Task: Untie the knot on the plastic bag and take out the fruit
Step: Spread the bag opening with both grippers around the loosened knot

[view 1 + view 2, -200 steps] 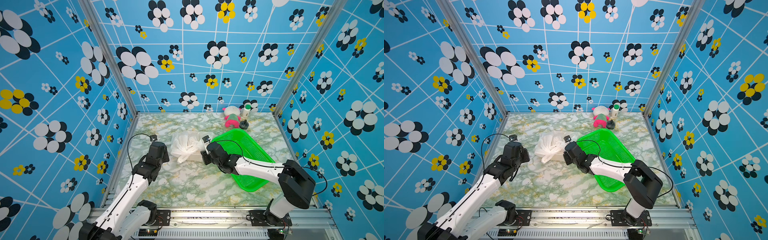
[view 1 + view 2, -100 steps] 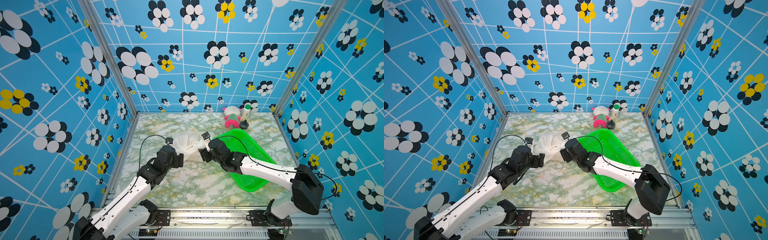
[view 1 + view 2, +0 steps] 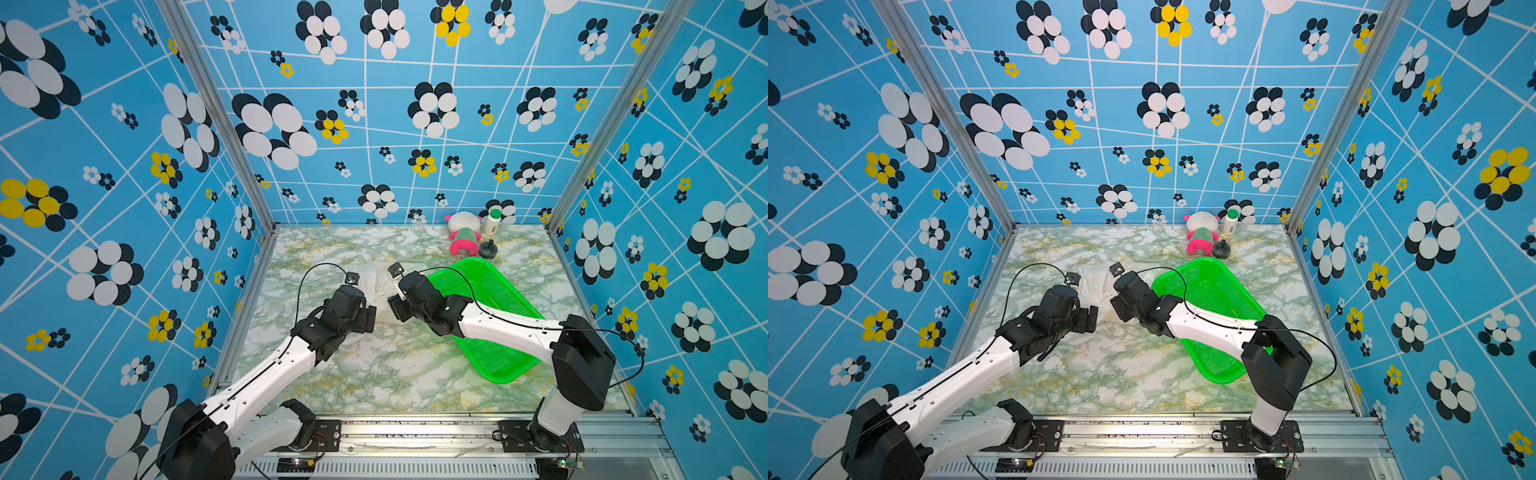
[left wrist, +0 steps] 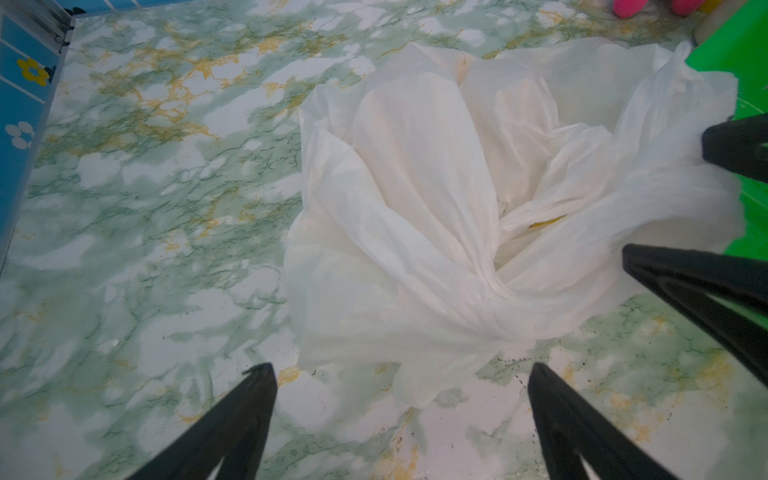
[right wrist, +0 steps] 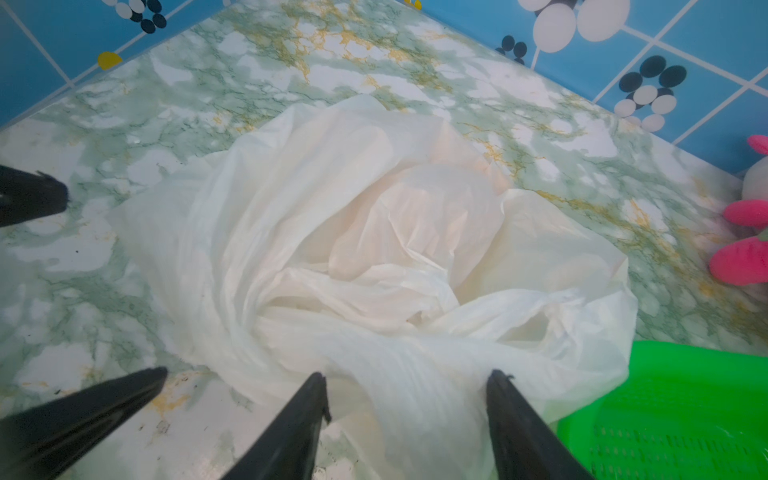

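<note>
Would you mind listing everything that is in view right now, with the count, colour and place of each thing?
plastic bag: one, translucent white, mid-table, between the two end effectors.
fruit: count hidden, a yellow sliver, inside the bag.
basket: one, green, right of the bag.
plush toy: one, pink and white, back of the table.
bottle: one, white with a green cap, by the back wall beside the toy.
small round object: one, black, in front of the bottle.
table: one, green-and-white marble.
left end effector: one, black, open, at the bag's edge.
right end effector: one, black, open, astride the bag's film.
</note>
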### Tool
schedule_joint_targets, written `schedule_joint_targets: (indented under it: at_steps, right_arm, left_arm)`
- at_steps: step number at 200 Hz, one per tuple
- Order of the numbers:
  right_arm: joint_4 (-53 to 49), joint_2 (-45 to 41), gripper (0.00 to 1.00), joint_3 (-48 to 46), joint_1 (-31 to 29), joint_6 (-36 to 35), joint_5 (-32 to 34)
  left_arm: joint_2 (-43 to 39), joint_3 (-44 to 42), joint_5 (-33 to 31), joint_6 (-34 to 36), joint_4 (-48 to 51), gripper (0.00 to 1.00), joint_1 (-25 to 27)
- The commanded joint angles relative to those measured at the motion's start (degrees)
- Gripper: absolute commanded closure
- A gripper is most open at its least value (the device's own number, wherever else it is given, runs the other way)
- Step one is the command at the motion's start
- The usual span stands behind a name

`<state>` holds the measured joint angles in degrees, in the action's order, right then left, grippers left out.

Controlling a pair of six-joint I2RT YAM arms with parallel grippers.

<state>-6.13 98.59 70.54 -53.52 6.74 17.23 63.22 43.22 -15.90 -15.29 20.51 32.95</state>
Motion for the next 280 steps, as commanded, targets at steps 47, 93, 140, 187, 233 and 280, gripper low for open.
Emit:
schedule_joint_targets:
  at_steps: [47, 93, 140, 187, 233, 280]
  right_arm:
    - [-2.5, 1.7, 0.75, 2.2, -0.4, -0.7, 2.2]
    - [-0.7, 0.4, 1.00, 1.4, -0.3, 0.0, 5.0]
    - [2.4, -3.3, 1.00, -2.3, -0.4, 1.0, 3.8]
    - [2.6, -4.5, 1.00, -3.4, -0.3, 1.5, 3.2]
    - [2.4, -4.7, 1.00, -3.2, -0.3, 1.8, 2.6]
    - [2.5, -5.5, 1.00, -4.0, -0.3, 2.2, 2.1]
  left_arm:
    - [6.9, 4.4, -1.6, 1.8, -1.7, 0.05, 0.6]
    - [7.0, 3.9, -0.9, 2.4, -2.5, 0.00, 1.2]
    - [8.3, 5.1, -1.9, 3.0, -2.8, 0.01, 1.1]
    - [10.8, 6.4, -3.4, 4.6, -2.0, 0.01, 1.8]
    - [12.1, 7.9, -8.2, 4.1, -0.3, 0.01, 1.8]
    - [13.2, 9.1, -13.0, 4.5, 0.3, 0.01, 1.8]
